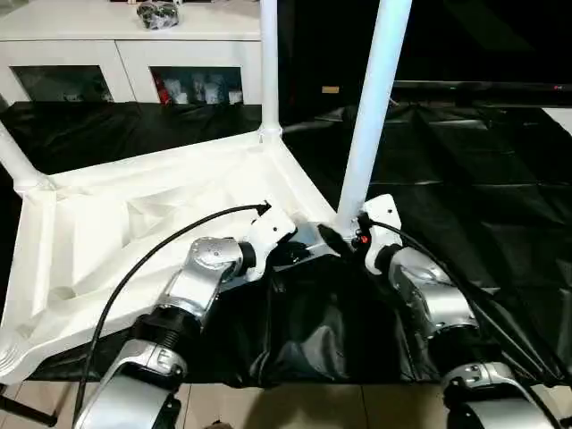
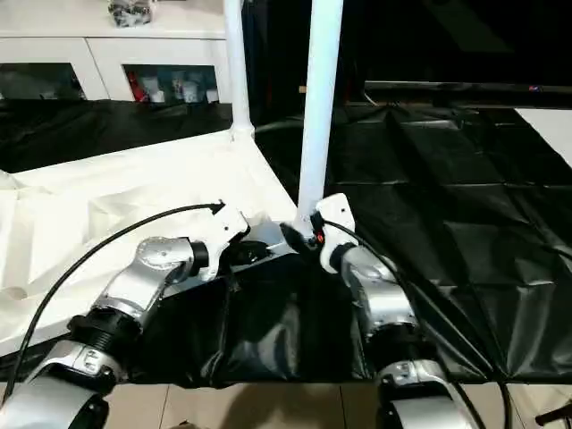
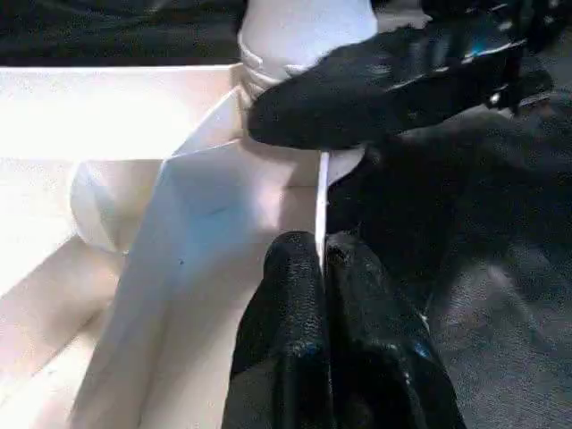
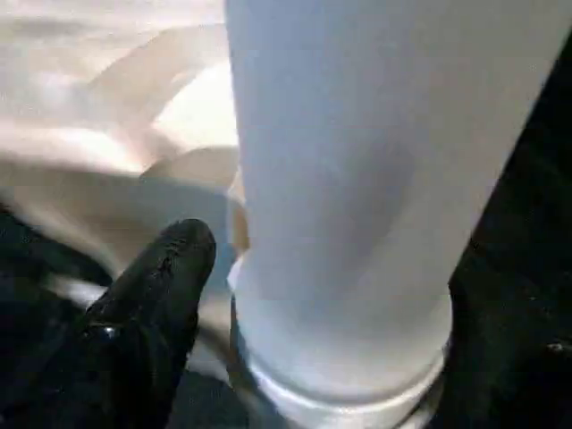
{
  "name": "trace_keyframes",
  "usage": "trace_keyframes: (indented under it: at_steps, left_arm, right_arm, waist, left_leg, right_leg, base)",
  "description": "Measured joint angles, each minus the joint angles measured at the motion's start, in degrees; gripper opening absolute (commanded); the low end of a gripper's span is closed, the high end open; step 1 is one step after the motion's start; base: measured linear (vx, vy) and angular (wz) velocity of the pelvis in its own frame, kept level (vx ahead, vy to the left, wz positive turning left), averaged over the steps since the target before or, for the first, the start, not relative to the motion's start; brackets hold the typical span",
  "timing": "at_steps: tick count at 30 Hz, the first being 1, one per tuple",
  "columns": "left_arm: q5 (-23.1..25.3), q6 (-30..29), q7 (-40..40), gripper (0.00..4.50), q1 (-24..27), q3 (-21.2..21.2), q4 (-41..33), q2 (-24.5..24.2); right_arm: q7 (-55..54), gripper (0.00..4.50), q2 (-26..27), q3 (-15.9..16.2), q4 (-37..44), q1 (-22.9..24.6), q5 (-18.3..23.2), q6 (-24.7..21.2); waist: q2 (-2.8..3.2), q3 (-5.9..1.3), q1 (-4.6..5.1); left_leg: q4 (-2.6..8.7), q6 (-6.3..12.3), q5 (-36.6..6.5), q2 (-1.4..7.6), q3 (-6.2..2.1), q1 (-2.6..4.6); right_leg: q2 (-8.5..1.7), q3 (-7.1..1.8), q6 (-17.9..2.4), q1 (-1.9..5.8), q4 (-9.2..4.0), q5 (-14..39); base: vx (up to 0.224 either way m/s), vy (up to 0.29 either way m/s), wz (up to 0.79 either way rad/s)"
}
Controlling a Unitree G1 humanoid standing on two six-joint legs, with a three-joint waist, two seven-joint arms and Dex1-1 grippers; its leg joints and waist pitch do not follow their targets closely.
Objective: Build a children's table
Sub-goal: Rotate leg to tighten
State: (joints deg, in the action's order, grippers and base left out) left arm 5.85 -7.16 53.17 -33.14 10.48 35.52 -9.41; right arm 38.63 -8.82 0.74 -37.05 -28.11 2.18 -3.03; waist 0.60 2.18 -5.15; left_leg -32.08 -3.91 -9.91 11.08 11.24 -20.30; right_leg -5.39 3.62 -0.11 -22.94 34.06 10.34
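Observation:
The white tabletop [image 1: 134, 223] lies upside down on black sheeting, ribbed underside up. Three white legs stand in its corner sockets: one at the far corner [image 1: 268, 63], one at the left [image 1: 18, 161], and one at the near right corner [image 1: 371, 107]. My left gripper [image 3: 322, 246] is shut on the thin rim of the tabletop just beside that near right socket. My right gripper [image 1: 344, 234] is at the base of the near right leg [image 4: 357, 179], with one black finger [image 3: 384, 80] beside the leg's collar and the other hidden behind the leg.
A black sheet [image 1: 465, 179] covers the work surface and drapes over its near edge. A white cabinet with glass doors [image 1: 116, 54] stands at the back left, with a dark object [image 1: 158, 13] on top. Light flooring [image 1: 313, 407] shows below the sheet.

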Motion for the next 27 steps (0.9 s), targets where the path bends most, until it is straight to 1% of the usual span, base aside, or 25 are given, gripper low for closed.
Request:
trace_keyframes:
  at_steps: [4,6,9,12,13,14,17,18,19,20,21,24,26,27]
  left_arm:
    - [-1.5,1.2,5.9,0.00,0.9,0.2,-1.1,-3.0]
    - [-2.4,1.4,10.0,0.00,1.2,0.6,-1.5,-4.9]
    - [-3.3,2.1,15.2,0.00,1.3,1.7,-1.6,-6.5]
    - [-4.1,2.7,19.2,0.00,1.3,3.1,-2.0,-7.6]
    - [-4.1,2.7,19.9,0.00,1.3,3.4,-2.0,-7.7]
    - [-4.2,2.8,20.5,0.00,1.3,3.5,-2.0,-7.9]
    - [-4.2,3.1,21.8,0.00,1.3,3.9,-2.0,-8.4]
    - [-4.2,3.1,22.1,0.00,1.3,3.9,-2.0,-8.4]
    - [-4.3,3.1,22.3,0.00,1.3,3.9,-2.0,-8.5]
    - [-4.3,3.2,22.6,0.00,1.2,3.9,-2.0,-8.6]
    - [-4.4,3.2,22.8,0.00,1.2,3.9,-2.0,-8.7]
    - [-4.6,3.5,23.3,0.00,1.2,4.1,-1.9,-8.8]
    - [-4.6,3.5,23.4,0.00,1.2,4.1,-1.9,-8.8]
    - [-4.5,3.5,23.3,0.00,1.3,4.1,-1.9,-8.8]
  right_arm:
    - [9.4,3.77,-3.6,2.0,2.5,1.6,1.5,0.8]
    - [15.6,3.77,-6.3,3.7,4.2,2.5,2.4,0.7]
    - [22.9,3.77,-8.9,5.3,5.9,3.2,3.0,0.2]
    - [29.1,3.77,-10.8,7.4,7.6,3.2,3.2,-1.5]
    - [30.3,3.77,-11.0,7.8,7.8,3.2,3.2,-1.8]
    - [31.3,3.64,-11.3,8.1,7.9,3.2,3.3,-1.9]
    - [32.7,3.45,-12.0,8.9,8.4,3.2,3.3,-2.1]
    - [33.0,3.45,-12.1,8.9,8.6,3.2,3.3,-2.5]
    - [33.1,3.32,-12.2,9.0,8.7,3.2,3.3,-2.7]
    - [33.1,3.32,-12.2,9.1,9.0,3.3,3.3,-3.0]
    - [33.1,3.14,-12.3,9.2,9.4,3.4,3.3,-3.1]
    - [33.4,3.07,-12.5,9.2,10.0,3.7,3.3,-3.4]
    - [33.4,2.84,-12.5,9.2,10.0,3.7,3.3,-3.7]
    - [33.4,2.84,-12.5,9.2,10.0,3.7,3.3,-3.7]
  waist:
    - [0.00,0.00,-0.13]
    - [-0.01,0.01,-0.35]
    - [-0.07,0.04,-0.87]
    - [-0.18,0.06,-1.42]
    - [-0.21,0.05,-1.60]
    - [-0.20,0.06,-1.70]
    - [-0.23,0.06,-1.74]
    - [-0.23,0.06,-1.74]
    - [-0.24,0.07,-1.73]
    - [-0.24,0.07,-1.72]
    - [-0.24,0.07,-1.74]
    - [-0.24,0.07,-1.96]
    - [-0.24,0.07,-1.96]
    - [-0.24,0.07,-2.01]
  left_leg:
    - [0.09,0.06,0.0,0.17,0.00,-0.17]
    - [0.04,0.07,0.0,0.28,0.01,-0.22]
    - [-0.08,0.03,0.0,0.29,0.03,-0.24]
    - [-0.16,0.02,0.0,0.30,0.05,-0.21]
    - [-0.16,0.01,0.0,0.32,0.05,-0.21]
    - [-0.21,0.01,0.0,0.36,0.15,-0.20]
    - [-0.26,0.01,0.0,0.37,0.17,-0.16]
    - [-0.26,0.01,0.0,0.37,0.17,-0.16]
    - [-0.26,0.01,0.0,0.37,0.17,-0.15]
    - [-0.25,0.00,0.0,0.37,0.17,-0.15]
    - [-0.24,0.00,0.0,0.37,0.17,-0.15]
    - [-0.24,0.01,0.0,0.39,0.17,-0.16]
    - [-0.25,0.01,0.0,0.39,0.17,-0.17]
    - [-0.25,0.01,0.0,0.39,0.17,-0.17]
  right_leg:
    - [0.12,0.11,0.0,-0.16,0.04,0.1]
    - [0.16,0.20,0.0,-0.21,0.06,0.1]
    - [0.15,0.20,0.0,-0.19,0.06,0.1]
    - [0.12,0.19,-0.1,-0.12,0.07,0.1]
    - [0.12,0.20,-0.1,-0.08,0.07,0.1]
    - [0.11,0.18,-0.1,-0.06,0.09,0.1]
    - [0.10,0.17,-0.1,0.03,0.09,0.1]
    - [0.09,0.17,-0.1,0.04,0.09,0.1]
    - [0.10,0.17,-0.1,0.04,0.09,0.1]
    - [0.10,0.18,-0.1,0.04,0.10,0.1]
    - [0.10,0.18,-0.1,0.04,0.10,0.1]
    - [0.10,0.19,-0.1,0.03,0.10,0.1]
    - [0.10,0.19,-0.1,0.02,0.10,0.1]
    - [0.10,0.20,-0.1,0.03,0.10,0.1]
  base:
    - [0.000,0.000,0.00]
    - [0.000,0.000,0.00]
    - [0.000,0.000,0.00]
    - [0.000,0.000,0.00]
    - [0.000,0.000,0.00]
    - [0.000,0.000,0.00]
    - [0.000,0.000,0.00]
    - [0.000,0.000,0.00]
    - [0.000,0.000,0.00]
    - [0.000,0.000,0.00]
    - [0.000,0.000,0.00]
    - [0.000,0.000,0.00]
    - [0.000,0.000,0.00]
    - [0.000,0.000,0.00]
